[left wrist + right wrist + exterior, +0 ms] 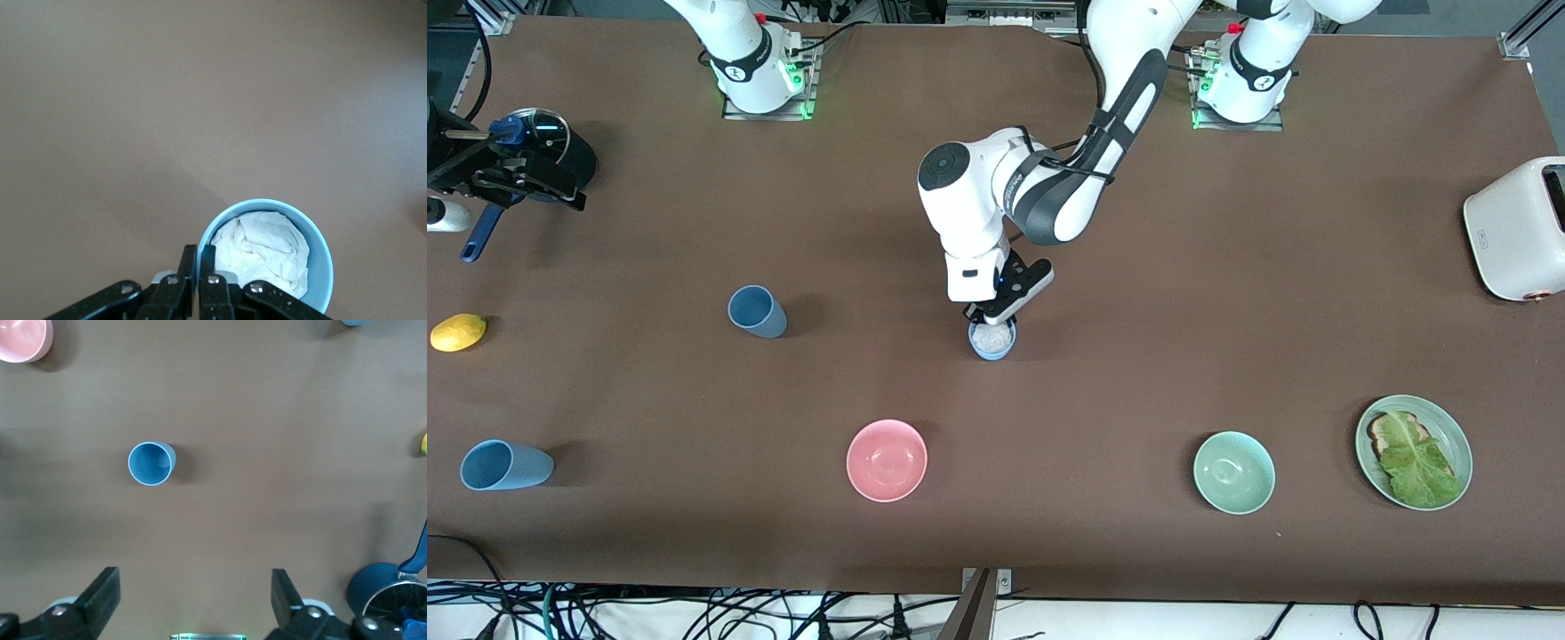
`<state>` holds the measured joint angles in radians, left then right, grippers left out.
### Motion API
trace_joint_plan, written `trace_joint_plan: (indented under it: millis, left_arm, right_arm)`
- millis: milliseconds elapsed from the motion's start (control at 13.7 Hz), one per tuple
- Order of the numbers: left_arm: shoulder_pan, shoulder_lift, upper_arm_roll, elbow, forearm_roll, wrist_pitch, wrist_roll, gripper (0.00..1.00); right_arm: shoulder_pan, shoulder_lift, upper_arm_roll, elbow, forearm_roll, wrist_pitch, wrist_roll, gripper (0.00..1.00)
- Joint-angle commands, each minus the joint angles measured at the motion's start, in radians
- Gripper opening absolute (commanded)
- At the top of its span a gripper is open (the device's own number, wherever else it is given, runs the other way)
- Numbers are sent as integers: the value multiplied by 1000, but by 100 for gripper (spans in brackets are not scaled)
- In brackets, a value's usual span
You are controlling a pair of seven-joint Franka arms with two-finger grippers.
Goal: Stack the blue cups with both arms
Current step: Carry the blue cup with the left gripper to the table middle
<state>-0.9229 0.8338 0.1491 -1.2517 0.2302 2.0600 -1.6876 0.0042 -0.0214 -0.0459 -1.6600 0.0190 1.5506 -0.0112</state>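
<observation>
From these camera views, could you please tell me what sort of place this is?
Most likely a robotics lab set up as a mock kitchen: two arms bolted to a brown-covered table, loose cables along its edge, and a toaster, bowls and a plate of toast with lettuce.

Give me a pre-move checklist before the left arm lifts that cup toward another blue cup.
1. Left gripper shut on the rim of the cup with white paper: ok, wall pinched between the fingers.
2. That cup upright near the table's middle: ok.
3. Cup empty for nesting: not ok, crumpled white paper fills it.
4. Dusky blue cup upright, mouth free: ok.
5. Light blue cup upright: ok; it stands mouth up on the right arm's side.
6. Right gripper out of the way: ok, open above the table, waiting.
</observation>
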Motion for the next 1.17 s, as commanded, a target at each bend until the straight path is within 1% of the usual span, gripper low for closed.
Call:
trace_joint_plan:
  millis: [0, 73, 146, 219, 292, 365, 438, 512, 585, 731, 804, 877, 1023, 1096]
  left_arm:
    - [-11, 18, 14, 40, 34, -4, -29, 3]
    - [-7, 15, 14, 43, 31, -3, -21, 29]
    - [-7, 13, 14, 43, 31, 2, -20, 45]
    - [-7, 13, 14, 43, 31, 3, -20, 51]
    - [-7, 13, 14, 41, 31, 3, -20, 62]
    - [-7, 13, 14, 43, 31, 3, -18, 87]
    - [-7, 13, 14, 41, 32, 3, -18, 100]
    - [-5, 10, 14, 41, 32, 3, -14, 100]
    - [-5, 2, 14, 41, 32, 2, 30, 100]
    - [7, -51, 14, 37, -3, -17, 182, 100]
    - [25, -83, 14, 34, -43, -50, 254, 100]
    - [53, -120, 14, 34, -83, -105, 358, 100]
    - [131, -195, 14, 38, -162, -238, 658, 100]
    - [178, -228, 14, 38, -182, -291, 795, 100]
  right_arm:
    - [-7, 3, 0, 16, 10, -17, -12, 100]
    - [-7, 3, 0, 16, 12, -17, -10, 100]
    - [-7, 3, 1, 16, 12, -17, -10, 100]
    - [-7, 3, 1, 16, 12, -17, -10, 100]
    - [-7, 3, 0, 16, 12, -17, -10, 100]
    - [-7, 3, 0, 16, 12, -17, -10, 100]
    - [-7, 3, 1, 16, 12, -17, -10, 100]
    - [-7, 3, 0, 16, 12, -17, -10, 100]
    - [-7, 3, 0, 16, 12, -17, -10, 100]
    - [-7, 3, 0, 14, 13, -18, -10, 100]
    - [-7, 3, 0, 14, 12, -18, -10, 100]
    - [-6, 8, 1, 10, 7, -20, -10, 100]
    - [-6, 29, 1, -10, 9, -27, 0, 100]
    - [-1, 43, 1, -15, 7, -21, 0, 100]
